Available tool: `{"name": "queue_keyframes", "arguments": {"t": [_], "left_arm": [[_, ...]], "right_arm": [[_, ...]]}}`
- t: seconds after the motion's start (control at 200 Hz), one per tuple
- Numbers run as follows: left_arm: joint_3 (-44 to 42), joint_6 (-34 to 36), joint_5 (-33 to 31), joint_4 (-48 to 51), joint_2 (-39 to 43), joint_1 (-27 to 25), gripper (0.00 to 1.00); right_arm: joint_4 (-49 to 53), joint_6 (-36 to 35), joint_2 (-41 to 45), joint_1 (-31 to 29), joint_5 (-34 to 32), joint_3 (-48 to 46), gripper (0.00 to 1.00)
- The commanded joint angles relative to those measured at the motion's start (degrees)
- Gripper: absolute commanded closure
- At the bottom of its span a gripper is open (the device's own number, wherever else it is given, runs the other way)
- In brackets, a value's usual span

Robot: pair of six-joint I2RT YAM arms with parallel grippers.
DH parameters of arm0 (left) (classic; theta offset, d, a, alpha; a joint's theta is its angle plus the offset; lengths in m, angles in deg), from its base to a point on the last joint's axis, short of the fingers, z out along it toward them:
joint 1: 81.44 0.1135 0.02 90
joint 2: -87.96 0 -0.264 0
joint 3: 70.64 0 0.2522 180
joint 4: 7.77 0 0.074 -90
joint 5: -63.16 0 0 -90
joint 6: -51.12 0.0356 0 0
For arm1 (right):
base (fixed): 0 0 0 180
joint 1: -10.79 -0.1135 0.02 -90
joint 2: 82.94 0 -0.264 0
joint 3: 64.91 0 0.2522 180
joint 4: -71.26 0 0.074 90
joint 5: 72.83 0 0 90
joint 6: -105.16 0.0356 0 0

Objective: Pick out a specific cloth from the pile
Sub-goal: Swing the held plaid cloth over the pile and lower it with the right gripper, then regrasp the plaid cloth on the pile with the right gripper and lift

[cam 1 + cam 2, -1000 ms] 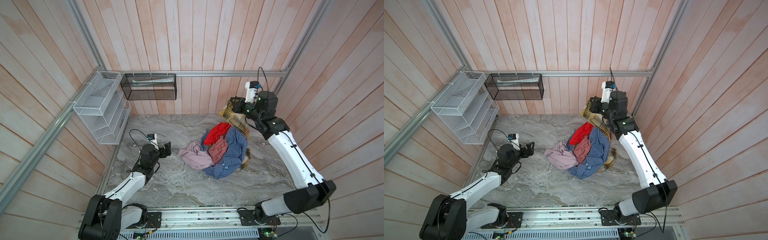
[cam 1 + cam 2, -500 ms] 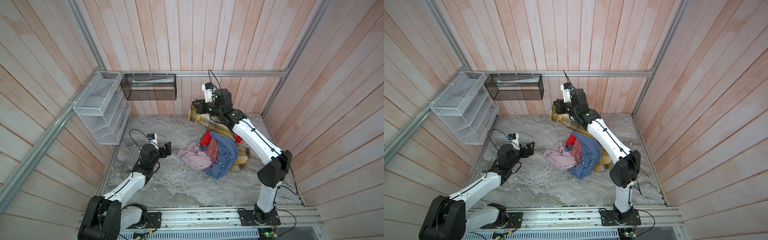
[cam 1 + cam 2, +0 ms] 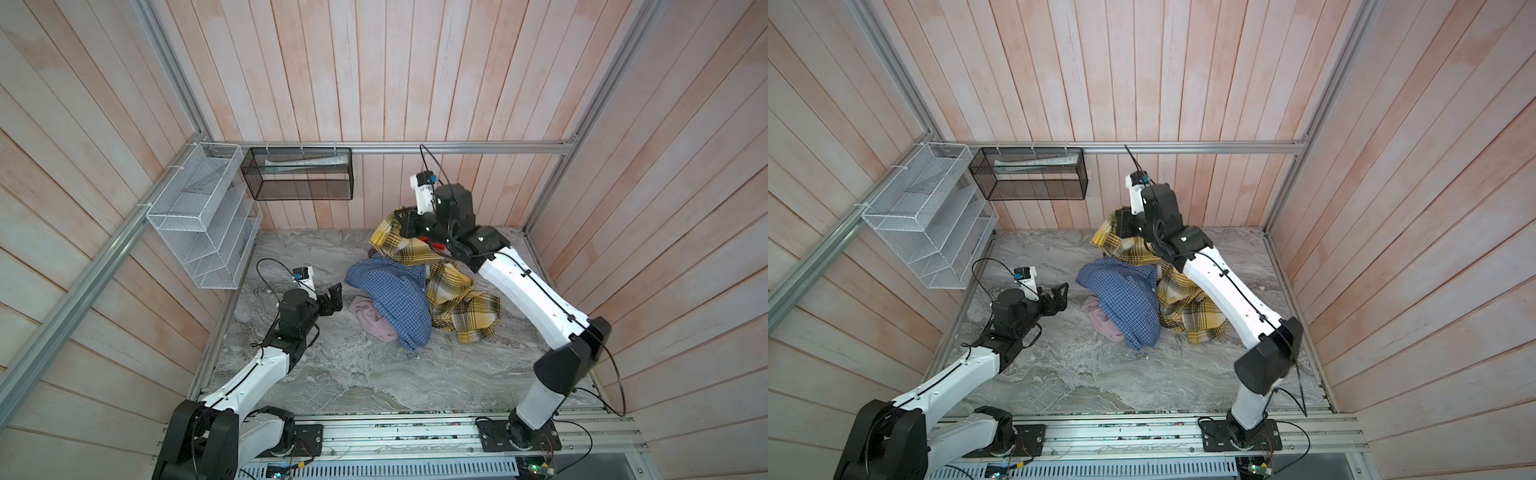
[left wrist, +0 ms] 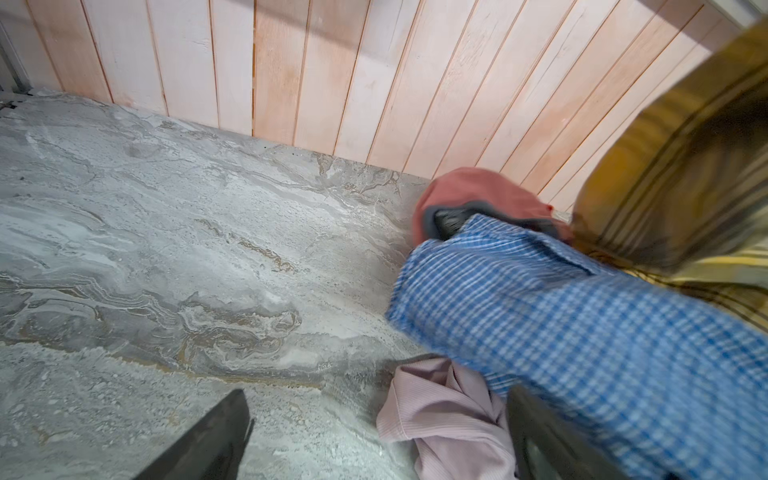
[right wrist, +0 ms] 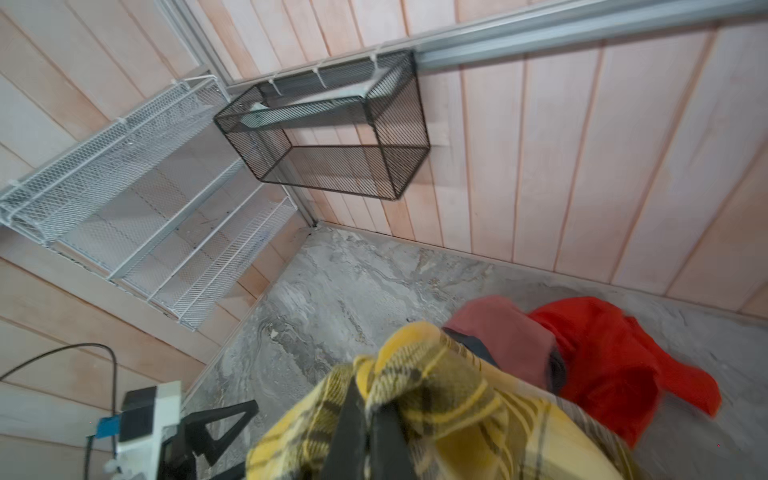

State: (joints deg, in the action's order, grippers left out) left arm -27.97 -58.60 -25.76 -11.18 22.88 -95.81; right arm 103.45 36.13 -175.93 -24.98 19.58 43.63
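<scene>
The right gripper is clenched on a bunch of the cloth, held up near the back edge of the bench. In the last second it has swung in from the back right corner and dragged most of the yellow plaid out. The rest trails down right of the pile, still against the blue shirt, which has flopped over the pale pink garment. I'd say it is nearly free. The left gripper hangs spread and empty left of the pile. Above the back edge, the black basket holds something pale and flat. The white rack shows nothing I can make out.
</scene>
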Motion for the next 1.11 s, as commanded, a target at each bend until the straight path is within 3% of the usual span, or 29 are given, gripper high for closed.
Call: {"name": "queue_keyframes", "arguments": {"t": [0.0,0.31,0.385,0.555,0.781,0.801,0.816,0.831,0.891,0.936,0.961,1.101], "left_arm": [[-0.96,0.21,0.50,-0.49,0.04,-0.33,0.03],[-0.16,0.11,-0.01,-1.18,-1.32,-1.70,0.04],[-0.21,0.00,-0.18,-1.07,-1.57,-1.97,0.03],[-0.58,-0.16,-0.81,-0.65,-1.21,-2.33,0.03],[-1.04,-0.23,-1.85,-0.24,-0.83,-2.50,0.03],[-1.11,-0.20,-1.95,-0.09,-0.76,-2.48,0.03],[-0.99,-0.09,-2.00,0.03,-0.71,-2.48,0.03],[-0.96,-0.02,-2.09,0.17,-0.68,-2.50,0.03],[-0.79,0.30,-2.55,0.73,-0.48,-2.50,0.03],[-0.64,0.55,-3.03,1.26,-0.19,-2.50,0.03],[-0.63,0.72,-3.29,1.63,-0.01,-2.50,0.03],[-0.58,1.52,-4.57,3.18,1.24,-2.50,0.03]], "right_arm": [[-11.17,4.04,9.59,5.06,-6.12,-15.44,1.00],[-1.07,4.32,25.93,14.80,-18.10,-40.58,1.00],[1.44,4.09,27.32,18.07,-17.88,-43.90,1.00],[6.15,3.32,25.02,21.12,-20.77,-46.11,1.00],[11.48,0.60,16.79,21.03,-18.51,-45.60,1.00],[11.88,0.02,16.28,21.00,-18.31,-45.24,0.91],[12.00,-0.66,15.92,21.04,-17.94,-44.95,0.78],[12.05,-1.08,15.80,21.01,-17.74,-44.82,0.74],[11.65,-3.08,16.19,20.92,-16.84,-44.23,0.66],[11.10,-4.15,17.50,20.87,-16.88,-43.78,0.53],[10.62,-5.59,18.74,20.71,-16.40,-43.43,0.34],[10.88,-8.93,23.79,18.14,-16.70,-40.36,0.12]]}}
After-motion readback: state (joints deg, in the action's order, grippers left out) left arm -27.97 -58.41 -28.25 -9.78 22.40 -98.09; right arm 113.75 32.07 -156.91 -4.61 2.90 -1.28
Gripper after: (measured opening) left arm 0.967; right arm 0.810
